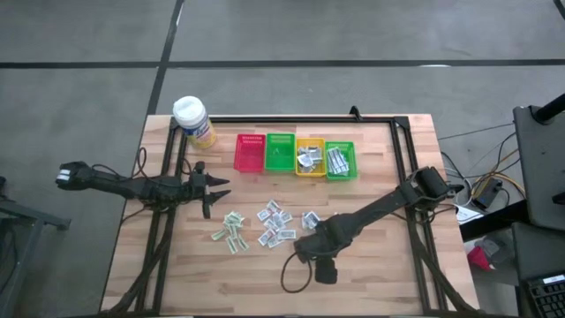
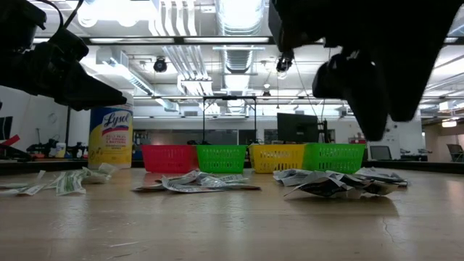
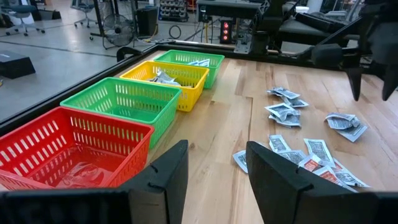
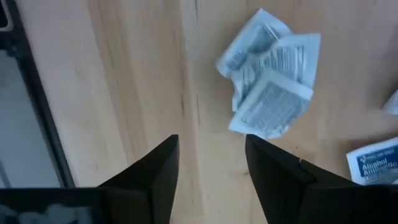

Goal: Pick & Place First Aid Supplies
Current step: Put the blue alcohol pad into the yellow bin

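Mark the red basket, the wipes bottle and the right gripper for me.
red basket (image 1: pixel 249 153): high view, its inside floor.
wipes bottle (image 1: pixel 192 112): high view, its white cap.
right gripper (image 4: pixel 210 163): right wrist view, gap between open fingertips.

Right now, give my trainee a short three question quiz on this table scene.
1. True or false: the red basket holds a heap of packets.
2. Which basket stands next to the red one? A green B yellow C blue
3. Fill in: the right gripper hangs above bare ____ with its fingers apart.

Key: 1 false; 2 A; 3 wood, beside a clump of packets.
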